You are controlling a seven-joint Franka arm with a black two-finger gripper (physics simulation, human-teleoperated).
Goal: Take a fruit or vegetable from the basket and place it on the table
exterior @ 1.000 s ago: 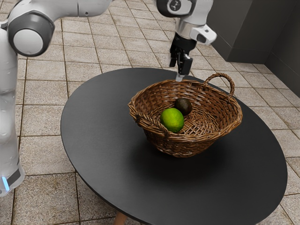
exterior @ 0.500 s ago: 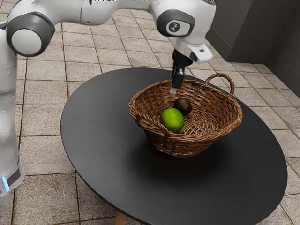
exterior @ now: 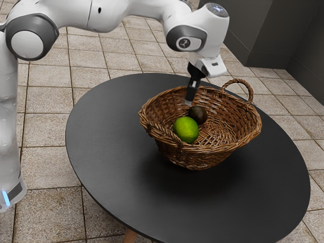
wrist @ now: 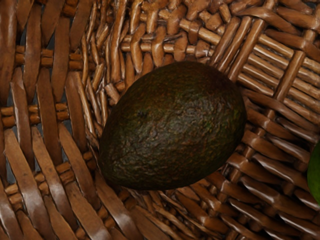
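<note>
Pale floor tiles (exterior: 45, 169) lie around the round dark table (exterior: 109, 152), where the wicker basket (exterior: 197, 159) holds an avocado (exterior: 198, 115) and a lime (exterior: 186, 130). Our fingers (exterior: 189, 100) hang down inside the far part of the basket, and we judge the avocado to be the one we are after. It lies just below them, a touch toward the exterior view's right, with what looks like a small gap between. The lime sits on its near side, a little toward the exterior view's left. Whether our fingers stand open or closed we cannot tell, though the avocado rests on the wicker and is not in their grip. From the hand's side it lies almost squarely under us, its long axis slanting, the broader end on the lime's side and the narrower end pointing away from it. The coming move, then, is likely a short drop with a slight shift, fingers parted across the avocado's narrow width. Off that line, we could catch an end and roll it against the wicker.
</note>
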